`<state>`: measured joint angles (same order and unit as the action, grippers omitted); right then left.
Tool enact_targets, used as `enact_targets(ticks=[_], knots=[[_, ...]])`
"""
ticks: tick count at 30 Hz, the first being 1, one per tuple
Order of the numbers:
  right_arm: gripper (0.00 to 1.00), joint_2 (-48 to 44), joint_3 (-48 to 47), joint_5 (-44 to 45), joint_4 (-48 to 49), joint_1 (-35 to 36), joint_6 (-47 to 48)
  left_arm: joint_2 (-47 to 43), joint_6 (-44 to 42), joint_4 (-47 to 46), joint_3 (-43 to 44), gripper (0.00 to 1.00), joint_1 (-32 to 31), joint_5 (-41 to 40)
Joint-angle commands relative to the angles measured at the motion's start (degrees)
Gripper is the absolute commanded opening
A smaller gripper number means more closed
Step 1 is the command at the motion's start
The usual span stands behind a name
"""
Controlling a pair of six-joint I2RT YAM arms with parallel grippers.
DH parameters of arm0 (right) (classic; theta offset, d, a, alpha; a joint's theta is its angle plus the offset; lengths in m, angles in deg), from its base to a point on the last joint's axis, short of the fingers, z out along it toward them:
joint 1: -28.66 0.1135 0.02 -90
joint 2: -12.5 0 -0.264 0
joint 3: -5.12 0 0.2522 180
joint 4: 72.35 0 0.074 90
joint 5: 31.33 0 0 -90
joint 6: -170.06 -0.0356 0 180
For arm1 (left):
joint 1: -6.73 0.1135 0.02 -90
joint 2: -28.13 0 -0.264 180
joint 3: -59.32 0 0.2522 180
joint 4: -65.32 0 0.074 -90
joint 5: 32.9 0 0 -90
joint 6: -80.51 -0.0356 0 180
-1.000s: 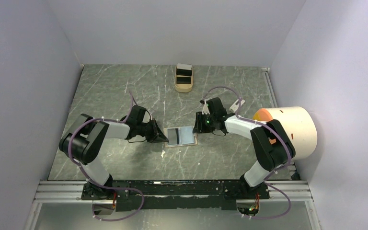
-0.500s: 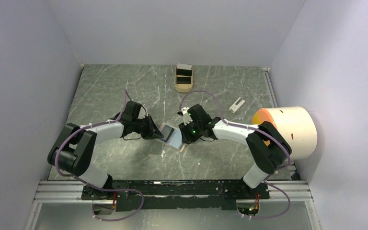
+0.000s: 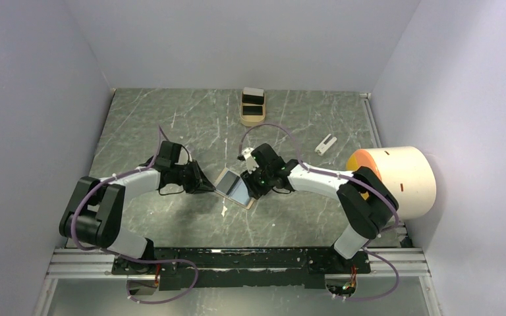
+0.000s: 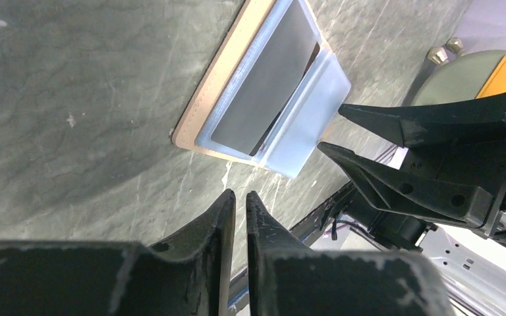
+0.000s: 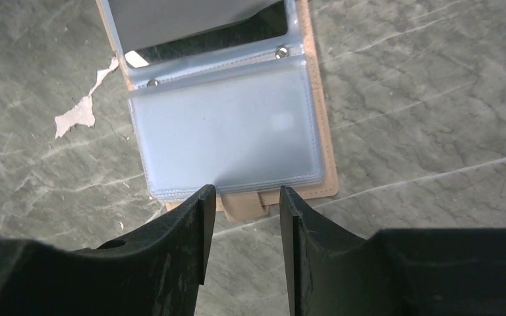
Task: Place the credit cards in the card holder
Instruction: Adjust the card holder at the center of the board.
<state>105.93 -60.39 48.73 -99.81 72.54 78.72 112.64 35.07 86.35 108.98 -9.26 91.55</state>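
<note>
Top external view has the card holder [image 3: 235, 187] lying open on the marble table [image 3: 145, 125], at the centre of the frame, with its shiny bluish inside facing up. The left gripper [image 3: 205, 186] sits just beside the holder's left edge and the right gripper [image 3: 253, 185] is at its right edge. Near the top centre of the frame, well apart from the holder, a tan tray [image 3: 253, 118] holds more credit cards [image 3: 253, 100], one pale and the others black. A small white object [image 3: 326, 143] lies at the right. Lower right of it stands a large white cylinder [image 3: 402, 181] with an orange end.

In the left wrist view the left gripper [image 4: 237, 197] has its fingers drawn almost together, only a thin slit between them, and nothing is held. It is close to the holder [image 4: 204, 112] but apart from it. A dark card [image 4: 263, 85] sits in one clear pocket.

In the right wrist view the right gripper [image 5: 242, 194] has its jaws parted. The holder's closing tab [image 5: 242, 205] lies between the fingertips and is not clamped. The clear sleeve fills the middle of the frame and a pale scrap [image 5: 82, 108] lies at the left.
</note>
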Motion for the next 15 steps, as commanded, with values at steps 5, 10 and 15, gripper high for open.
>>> enact_targets(ticks=[5, 10, 15], knots=[[0.44, 2.0, -0.2, -0.5, -0.7, 2.0, 2.8, 3.9, -2.2, -0.6, -0.7, 0.26, 1.0, 2.0], [0.43, 3.6, -0.7, 0.3, -0.5, 2.4, 3.4, 6.9, -2.7, 0.1, 1.6, 0.33, 1.2, -1.4], [0.42, 2.8, -0.2, 1.0, 0.0, 2.7, 3.7, 8.0, -2.7, 1.7, 3.9, 0.37, 1.5, -7.2]])
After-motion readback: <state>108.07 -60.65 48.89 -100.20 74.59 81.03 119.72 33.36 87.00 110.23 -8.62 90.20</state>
